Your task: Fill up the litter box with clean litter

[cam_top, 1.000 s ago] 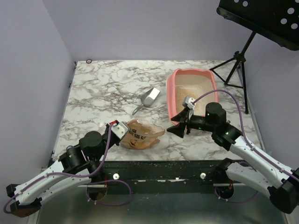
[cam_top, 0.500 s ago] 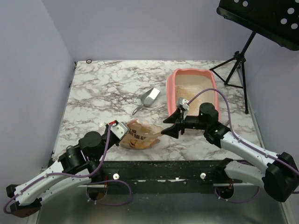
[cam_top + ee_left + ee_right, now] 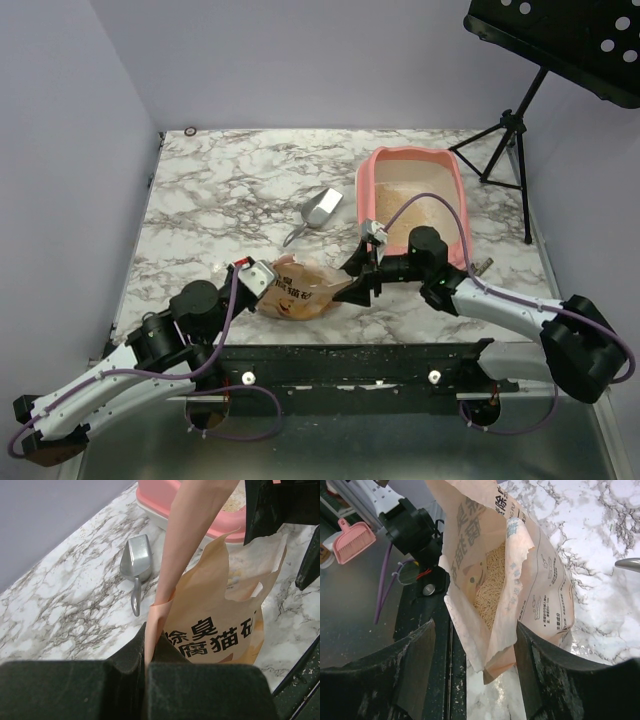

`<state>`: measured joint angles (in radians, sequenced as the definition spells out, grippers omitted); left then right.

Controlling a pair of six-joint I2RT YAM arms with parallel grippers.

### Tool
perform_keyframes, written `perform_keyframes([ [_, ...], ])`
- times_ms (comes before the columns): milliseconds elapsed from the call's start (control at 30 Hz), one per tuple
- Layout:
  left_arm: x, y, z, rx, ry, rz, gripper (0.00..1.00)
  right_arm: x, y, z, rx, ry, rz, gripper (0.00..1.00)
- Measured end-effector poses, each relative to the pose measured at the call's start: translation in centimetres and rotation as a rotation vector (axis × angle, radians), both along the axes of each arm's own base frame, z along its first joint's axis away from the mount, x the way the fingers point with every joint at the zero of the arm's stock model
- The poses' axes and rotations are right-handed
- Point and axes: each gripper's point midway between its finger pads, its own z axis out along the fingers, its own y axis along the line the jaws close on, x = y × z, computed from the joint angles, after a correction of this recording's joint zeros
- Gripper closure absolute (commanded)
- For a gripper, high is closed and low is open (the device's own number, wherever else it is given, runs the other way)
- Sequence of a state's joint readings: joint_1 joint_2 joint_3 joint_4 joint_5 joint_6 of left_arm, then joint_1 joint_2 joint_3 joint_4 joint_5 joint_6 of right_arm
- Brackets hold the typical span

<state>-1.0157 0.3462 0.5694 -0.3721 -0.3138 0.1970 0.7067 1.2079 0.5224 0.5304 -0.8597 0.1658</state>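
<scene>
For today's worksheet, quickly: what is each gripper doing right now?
Left gripper: shut on the bag edge.
Right gripper: open, fingers either side of the bag's mouth.

The right claw (image 3: 353, 284) has swung left and a little nearer, away from the near-left corner of the litter box (image 3: 362, 196). It is now at the torn mouth of the bag (image 3: 298, 296) (fingers spread, one on each side of the opening). The right arm has sunk lower and lies flatter over the table (image 3: 220, 190).

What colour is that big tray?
Pink litter box, clearest in the top external view.
</scene>
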Motion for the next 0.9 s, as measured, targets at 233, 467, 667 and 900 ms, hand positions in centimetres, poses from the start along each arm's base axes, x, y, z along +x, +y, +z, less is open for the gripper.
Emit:
perform_keyframes([
  [233,0.1,-0.2,0.0,-0.003,0.006,0.002,1.0,0.6,1.1,-0.5,0.028,0.025,0.005,0.75],
  [467,0.5,-0.8,-0.2,0.009,0.048,0.017,1.0,1.4,1.3,0.5,0.071,0.053,-0.025,1.0],
  [667,1.8,-3.2,0.5,0.061,0.145,0.029,1.0,3.5,-1.3,1.5,0.032,0.057,-0.147,1.0],
  [900,2.2,-7.2,1.0,0.032,0.183,-0.06,1.0,5.8,-5.8,2.9,-0.043,0.045,-0.334,1.0],
])
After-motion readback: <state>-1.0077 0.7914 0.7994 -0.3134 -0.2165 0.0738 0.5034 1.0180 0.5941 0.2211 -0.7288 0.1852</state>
